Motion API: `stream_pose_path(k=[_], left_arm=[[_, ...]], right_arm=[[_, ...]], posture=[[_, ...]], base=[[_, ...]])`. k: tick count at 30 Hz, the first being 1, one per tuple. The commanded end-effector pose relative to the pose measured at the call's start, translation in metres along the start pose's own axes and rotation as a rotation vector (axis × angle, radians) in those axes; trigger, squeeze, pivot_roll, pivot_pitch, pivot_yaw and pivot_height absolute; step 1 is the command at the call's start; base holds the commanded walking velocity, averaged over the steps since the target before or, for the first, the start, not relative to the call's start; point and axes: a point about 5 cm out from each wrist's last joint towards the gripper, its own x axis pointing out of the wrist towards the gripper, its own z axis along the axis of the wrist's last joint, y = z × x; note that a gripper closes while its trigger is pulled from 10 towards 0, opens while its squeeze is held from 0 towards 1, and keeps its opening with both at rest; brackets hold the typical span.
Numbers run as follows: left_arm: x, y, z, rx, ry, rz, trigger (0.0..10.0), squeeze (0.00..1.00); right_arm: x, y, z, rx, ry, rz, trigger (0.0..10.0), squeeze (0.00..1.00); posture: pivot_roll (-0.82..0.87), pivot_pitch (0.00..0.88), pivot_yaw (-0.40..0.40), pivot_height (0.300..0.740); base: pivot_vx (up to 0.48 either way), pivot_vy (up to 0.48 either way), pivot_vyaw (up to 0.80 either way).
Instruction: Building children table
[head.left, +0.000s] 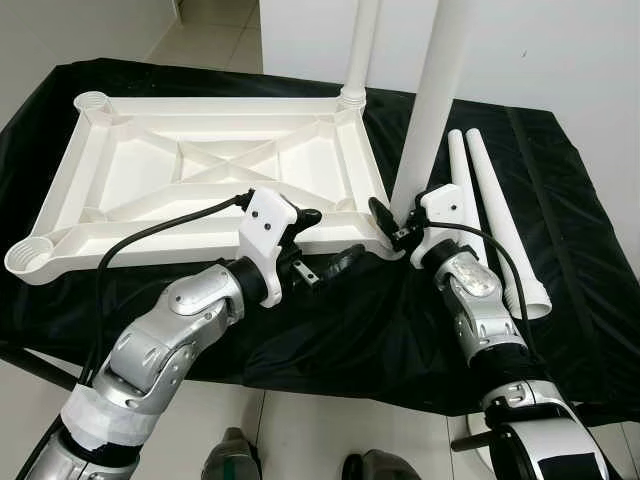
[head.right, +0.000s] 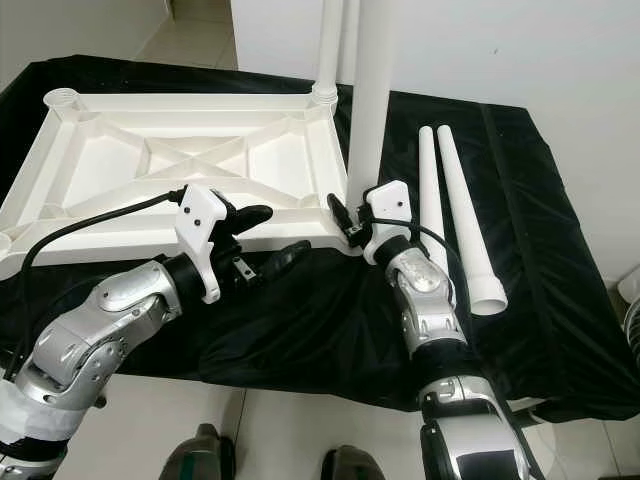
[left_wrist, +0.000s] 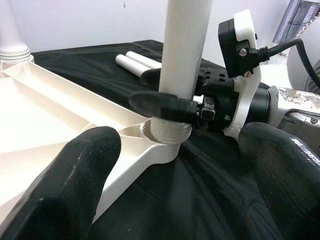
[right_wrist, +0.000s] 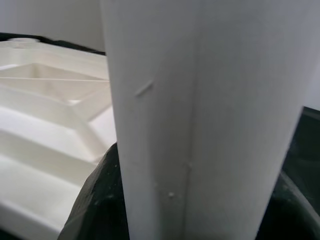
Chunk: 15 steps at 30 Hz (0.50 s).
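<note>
On the bench: black cloth (head.left: 560, 200) covers it; the white tabletop (head.left: 200, 170) lies upside down there, ribs and corner sockets facing up.
Standing leg: one white table leg (head.left: 432, 100) is held over the near right corner socket (left_wrist: 162, 136); its threaded foot is not yet seated in the collar.
Far leg: another leg (head.left: 362, 45) already stands in the far right corner.
Spare legs: two loose legs (head.right: 455, 215) lie side by side on the cloth, just beside the right arm.
Right gripper (head.left: 392, 222): fingers closed around the standing leg, low, just above the socket.
Left gripper (head.left: 325, 240): fingers spread apart, holding nothing, near the tabletop's front edge.
Handling: hollow plastic tube, probably light, stiff and smooth, so likely slippery; a low grip near the threads should give the best turning control.
Empty sockets: both left corners (head.left: 28, 255) and the near right corner.
</note>
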Motion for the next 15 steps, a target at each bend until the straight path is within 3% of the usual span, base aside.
stream_pose_path(k=[1,8,15], left_arm=[[-0.001,-0.004,0.000,0.006,0.004,-0.078,10.0,0.00],[-0.001,-0.003,0.000,0.008,0.008,-0.080,10.0,0.00],[0.005,0.000,0.002,0.023,0.005,-0.106,10.0,0.00]], right_arm=[[-0.008,-0.003,-0.021,0.025,0.103,-0.048,10.0,0.00],[-0.006,-0.003,-0.014,0.083,0.050,-0.042,10.0,0.00],[-0.004,0.012,-0.002,0.107,-0.004,0.065,10.0,0.00]], posture=[[0.07,0.074,0.004,0.740],[0.07,0.070,0.011,0.740],[0.07,0.053,0.005,0.740]], base=[[0.000,0.000,0.00],[0.000,0.000,0.00],[0.000,0.000,0.00]])
